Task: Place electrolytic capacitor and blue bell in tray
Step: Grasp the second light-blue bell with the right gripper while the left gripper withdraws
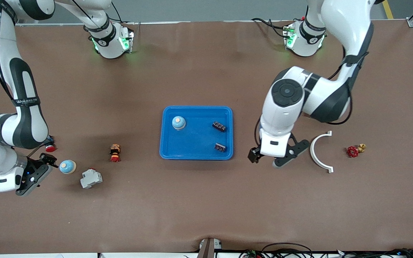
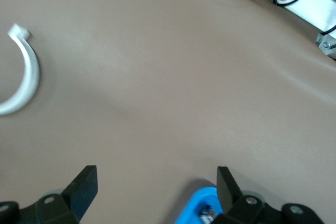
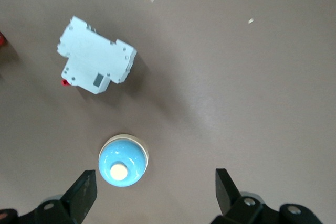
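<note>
Right wrist view: wide-open right gripper (image 3: 152, 195) poised beside round blue bell (image 3: 123, 161) near table's right-arm edge for grasping, shallow bright-blue plastic tray (image 1: 196, 153) mid-table, left gripper (image 1: 268, 160) open, moving.

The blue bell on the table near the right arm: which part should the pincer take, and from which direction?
Probably from straight above, closing on the round sides of the blue bell just above its pale base. It stands upright, dome and button on top, so the sides offer two matching faces. The right pincer is open near it; the grey breaker lies apart.
</note>
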Robot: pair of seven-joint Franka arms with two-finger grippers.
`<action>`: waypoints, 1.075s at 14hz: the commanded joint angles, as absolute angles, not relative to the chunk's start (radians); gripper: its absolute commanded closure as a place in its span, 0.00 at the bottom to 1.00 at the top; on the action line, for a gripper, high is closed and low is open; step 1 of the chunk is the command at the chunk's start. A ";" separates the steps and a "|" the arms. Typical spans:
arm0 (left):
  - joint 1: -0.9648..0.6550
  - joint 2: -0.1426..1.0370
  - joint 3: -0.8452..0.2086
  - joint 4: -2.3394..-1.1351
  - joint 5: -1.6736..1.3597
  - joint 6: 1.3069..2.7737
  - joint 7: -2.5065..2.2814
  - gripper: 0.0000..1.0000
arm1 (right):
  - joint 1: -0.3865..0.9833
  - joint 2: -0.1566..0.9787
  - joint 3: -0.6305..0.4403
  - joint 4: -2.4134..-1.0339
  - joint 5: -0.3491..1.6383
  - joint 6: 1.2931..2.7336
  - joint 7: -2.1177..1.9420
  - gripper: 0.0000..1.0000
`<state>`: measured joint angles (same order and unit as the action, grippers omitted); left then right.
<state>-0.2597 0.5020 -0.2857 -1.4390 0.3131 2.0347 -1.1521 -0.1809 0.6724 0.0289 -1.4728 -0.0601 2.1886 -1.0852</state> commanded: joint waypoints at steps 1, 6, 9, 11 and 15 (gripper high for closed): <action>-0.219 0.417 -0.290 -1.471 0.302 1.979 -1.071 0.00 | -0.192 0.673 0.049 -1.514 -0.074 2.187 -1.104 0.00; -0.106 0.379 -0.295 -1.447 0.217 1.852 -0.910 0.00 | -0.189 0.672 0.049 -1.652 -0.064 2.183 -1.101 0.00; -0.060 0.322 -0.285 -1.447 0.181 1.813 -0.703 0.00 | -0.207 0.667 0.049 -1.658 -0.071 2.187 -1.106 0.00; -0.002 0.299 -0.296 -1.447 0.160 1.776 -0.637 0.00 | -0.209 0.670 0.045 -1.649 -0.075 2.212 -1.126 0.00; 0.047 0.230 -0.291 -1.445 0.060 1.740 -0.508 0.00 | -0.202 0.679 0.035 -1.651 -0.103 2.290 -1.129 0.00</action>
